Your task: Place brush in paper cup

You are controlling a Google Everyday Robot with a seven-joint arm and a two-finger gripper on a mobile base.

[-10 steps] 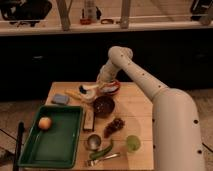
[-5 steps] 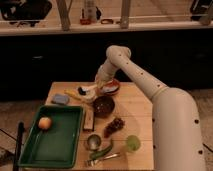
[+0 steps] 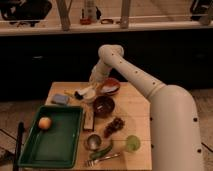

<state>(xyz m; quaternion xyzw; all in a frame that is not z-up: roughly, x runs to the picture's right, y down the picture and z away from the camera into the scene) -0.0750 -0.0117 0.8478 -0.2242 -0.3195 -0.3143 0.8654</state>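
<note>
Nearest, a silvery fork [image 3: 102,159] is lying at the front edge of the wooden tabletop [image 3: 137,112], beside a grey metal cup [image 3: 93,141] and a translucent green cup [image 3: 132,143]. To the left, a green tray [image 3: 37,152] is holding one orange fruit [image 3: 45,122]. Further back, a dark bowl [image 3: 104,105] is sitting behind a cluster of grapes [image 3: 114,125]. Beyond it, the brush [image 3: 83,92], dark round head at the left and white handle running right, is held by the claw over the small cream paper cup [image 3: 90,96]. The claw [image 3: 95,86] is gripping the handle, shifted to the left from a moment ago. A red bowl [image 3: 110,86] is sitting behind.
</note>
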